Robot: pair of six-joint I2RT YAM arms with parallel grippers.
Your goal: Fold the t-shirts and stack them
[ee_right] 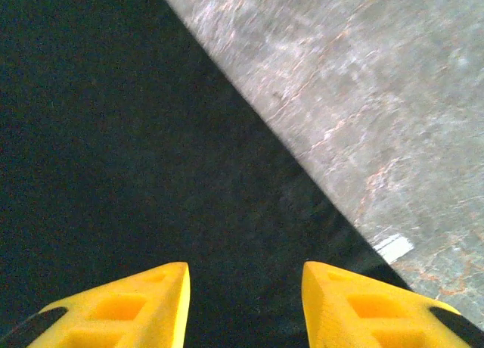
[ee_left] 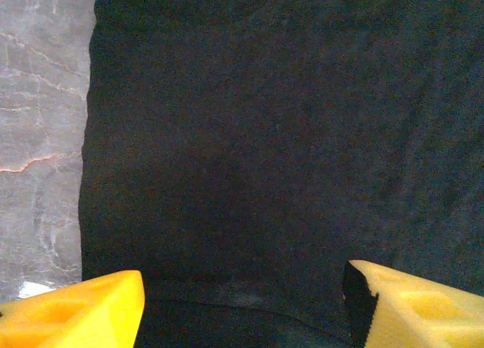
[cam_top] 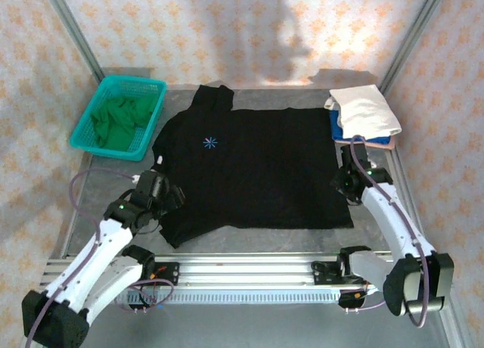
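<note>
As the black t-shirt (cam_top: 257, 170) lies flat, left end effector (ee_left: 242, 291) and right end effector (ee_right: 246, 284) are found parted, empty; fold grasps are judged due.

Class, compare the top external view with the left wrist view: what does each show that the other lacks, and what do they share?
Top view: a teal basket holding a green shirt, a white shirt folded on a blue shirt, the blue logo on the black shirt, and the right gripper. Left wrist view: the yellow fingers of the left gripper up close, standing apart, and pale veins in the table. Both: the black shirt lying flat on the grey table.
</note>
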